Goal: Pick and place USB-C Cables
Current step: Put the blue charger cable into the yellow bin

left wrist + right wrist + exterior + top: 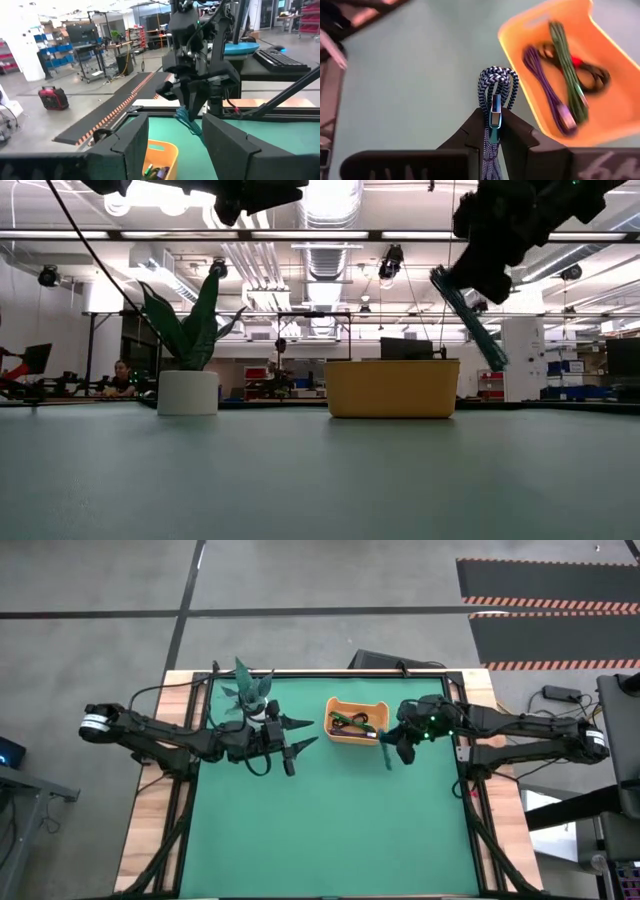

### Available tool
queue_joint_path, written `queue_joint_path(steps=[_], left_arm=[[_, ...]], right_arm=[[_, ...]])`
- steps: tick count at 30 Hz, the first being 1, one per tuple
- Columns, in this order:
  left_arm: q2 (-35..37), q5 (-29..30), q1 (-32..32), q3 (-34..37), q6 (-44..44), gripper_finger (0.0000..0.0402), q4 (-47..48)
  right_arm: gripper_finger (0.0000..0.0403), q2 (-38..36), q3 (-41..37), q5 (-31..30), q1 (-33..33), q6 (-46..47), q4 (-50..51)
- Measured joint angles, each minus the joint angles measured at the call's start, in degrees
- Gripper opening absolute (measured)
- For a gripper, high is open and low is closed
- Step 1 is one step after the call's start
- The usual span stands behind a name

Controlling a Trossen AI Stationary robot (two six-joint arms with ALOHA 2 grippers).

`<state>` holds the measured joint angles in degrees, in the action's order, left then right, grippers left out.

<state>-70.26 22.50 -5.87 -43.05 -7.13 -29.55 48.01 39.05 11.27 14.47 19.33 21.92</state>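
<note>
Gripped the teal braided USB-C cable bundle [494, 115] in the right pincer [495, 131], just at five o'clock of the orange plastic tray [357, 735]. Needed carrying over the rim before any release. Left pincer [290, 745] hung open, waiting above the green table [330, 820].

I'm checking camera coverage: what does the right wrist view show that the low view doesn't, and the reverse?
Only the right wrist view shows inside the orange tray: a purple cable, a green cable and a black and red cable.

Only the low view shows the potted plant and the room behind the table.

Both show the right tool shut on the teal cable, held in the air beside the tray.
</note>
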Motion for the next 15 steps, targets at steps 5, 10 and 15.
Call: queue_joint_path(steps=[5, 10, 15], left_arm=[[-0.21, -0.14, -0.25, 0.34, 1.19, 0.0171, -0.52], [-2.54, -2.88, -0.3, 0.39, 3.73, 0.0171, -4.93], [-5.96, -4.83, -0.35, 0.47, 5.6, 0.0171, -8.8]], right_arm=[[0.0036, 0.13, -3.28, 2.45, -0.52, -1.49, -12.33], [0.0036, 0.13, -7.58, 2.74, -0.71, -2.84, -27.06], [0.0036, 0.17, -12.28, 3.99, -0.97, -4.54, -41.89]])
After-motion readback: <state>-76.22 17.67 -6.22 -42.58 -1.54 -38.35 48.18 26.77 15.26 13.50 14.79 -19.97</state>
